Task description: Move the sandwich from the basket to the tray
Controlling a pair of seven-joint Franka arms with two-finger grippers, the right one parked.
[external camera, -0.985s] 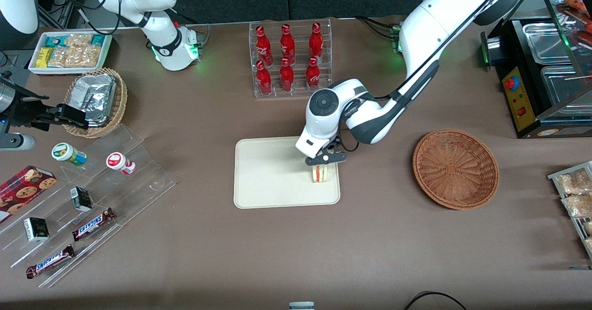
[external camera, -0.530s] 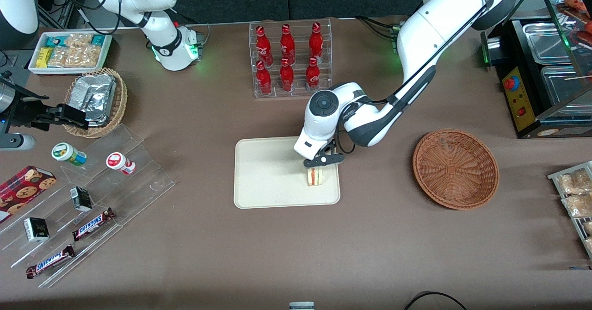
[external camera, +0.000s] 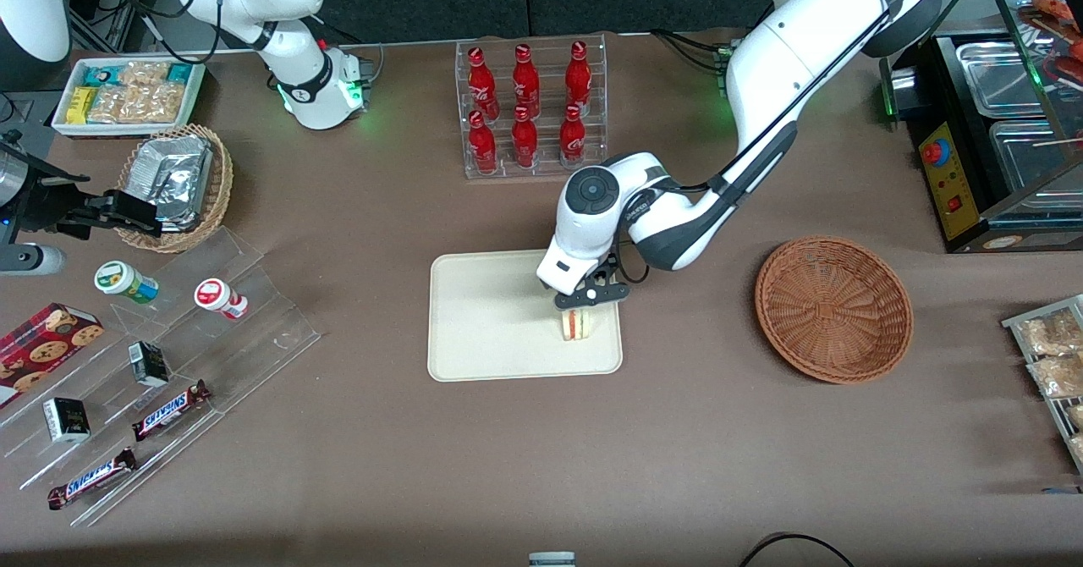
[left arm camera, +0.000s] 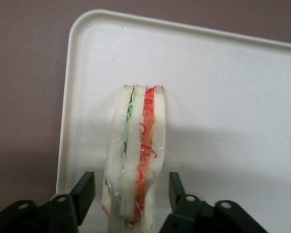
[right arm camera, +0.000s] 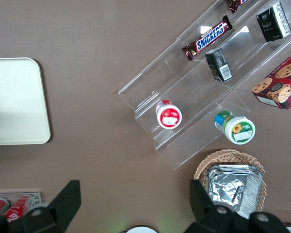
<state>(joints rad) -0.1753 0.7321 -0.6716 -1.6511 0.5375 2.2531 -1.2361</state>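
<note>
We see the tray (external camera: 499,322) in the middle of the table and the basket (external camera: 833,309) sitting empty toward the working arm's end, well apart from it. The sandwich (left arm camera: 135,160) stands on edge on the tray near its rim, and our gripper (left arm camera: 131,194) straddles it with the jaws released, a gap showing on each side. We judge the sandwich light, soft and easily crushed, its clear wrap slippery, so we would hold it gently across the flat bread faces.

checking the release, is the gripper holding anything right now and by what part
Nothing is held: the gripper is open, fingers apart either side of the sandwich standing on the tray.
</note>
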